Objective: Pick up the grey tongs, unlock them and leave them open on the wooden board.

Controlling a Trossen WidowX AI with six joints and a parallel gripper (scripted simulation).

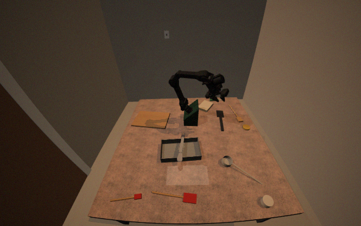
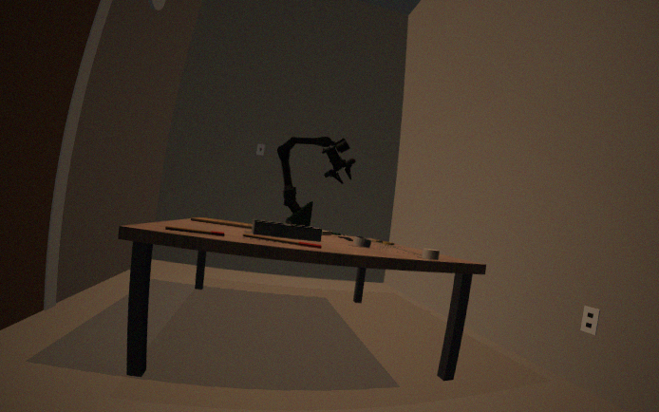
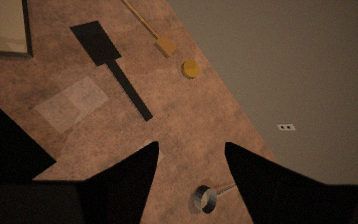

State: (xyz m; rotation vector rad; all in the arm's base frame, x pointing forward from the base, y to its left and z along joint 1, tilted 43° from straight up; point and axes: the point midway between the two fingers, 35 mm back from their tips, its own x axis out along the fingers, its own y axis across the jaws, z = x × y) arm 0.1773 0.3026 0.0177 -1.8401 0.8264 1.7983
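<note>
My claw [image 1: 220, 100] [image 2: 346, 179] [image 3: 191, 147] was up in the air over the table [image 1: 137, 174] [image 2: 296, 255] [image 3: 190, 110], fingers apart but not super wide, with nothing between them. The grey tongs [image 1: 181, 147] were just lying across the roasting tin [image 1: 165, 160] [image 2: 287, 230], sticking out past the rim at one end, so yeah, I didn't have them. The wooden board [image 1: 154, 117] [image 2: 219, 221] lay flat near my green base [image 1: 191, 121] [image 2: 301, 216], no tongs on it. My wrist view had the black spatula [image 1: 221, 123] [image 2: 345, 237] [image 3: 130, 90] plus the ladle [image 1: 227, 161] [image 2: 363, 242] [image 3: 206, 199], its cup showing between my fingers but down on the table, well apart from them. Honestly couldn't tell if the tongs' lock was on.
</note>
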